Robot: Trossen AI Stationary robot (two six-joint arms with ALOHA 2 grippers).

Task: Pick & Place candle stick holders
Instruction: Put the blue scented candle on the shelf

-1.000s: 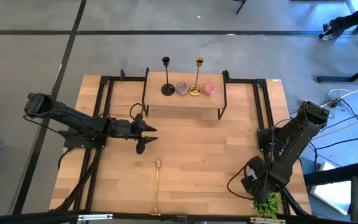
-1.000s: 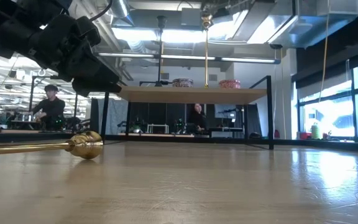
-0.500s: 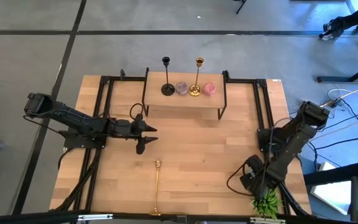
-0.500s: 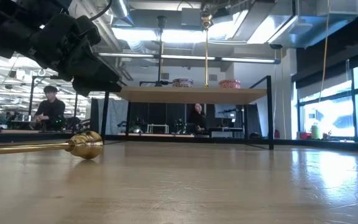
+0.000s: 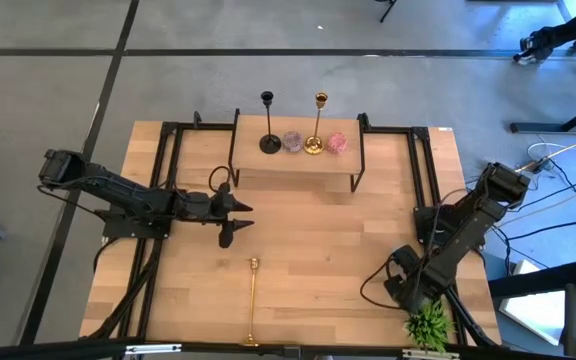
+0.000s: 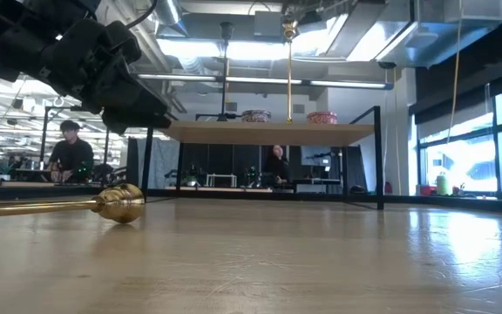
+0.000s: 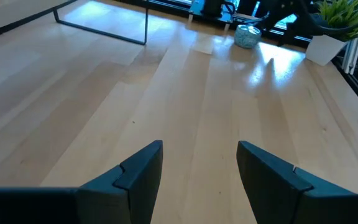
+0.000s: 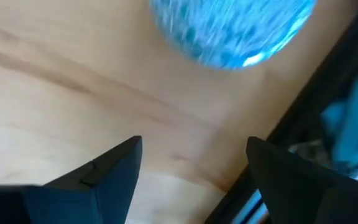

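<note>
Three slim metal candle stick holders are in view. Two stand upright on the small wooden shelf with black legs [image 5: 298, 165] at twelve o'clock on the light wooden surface [image 5: 328, 240]: a black candle stick holder [image 5: 268, 125] and, at its three o'clock, a shiny gold upright candle stick holder [image 5: 316, 127]. A pale glass cup [image 5: 292, 141] sits between their bases, and a pink glass cup [image 5: 336, 142] sits just beyond the gold one's base, at its three o'clock. The third, a gold fallen candle stick holder [image 5: 252, 300], lies flat on the surface toward six o'clock, its stem running along the twelve-to-six line and its base at the near edge. In the low view its small top cup [image 6: 120, 202] rests on the wood.

Reaching in from nine o'clock, the left tool [image 5: 234, 220] hangs above the surface, at eleven o'clock from the fallen holder's cup end and apart from it. Its fingers [image 7: 143, 171] are spread with only bare wood between them.

Down at five o'clock, the right tool [image 5: 400, 290] sits low near the surface's corner, just beside a small green leafy plant [image 5: 428, 325]. Its fingers [image 8: 114, 168] are spread too, holding nothing, and a blurred blue round object [image 8: 232, 28] lies on the wood ahead of them.
</note>
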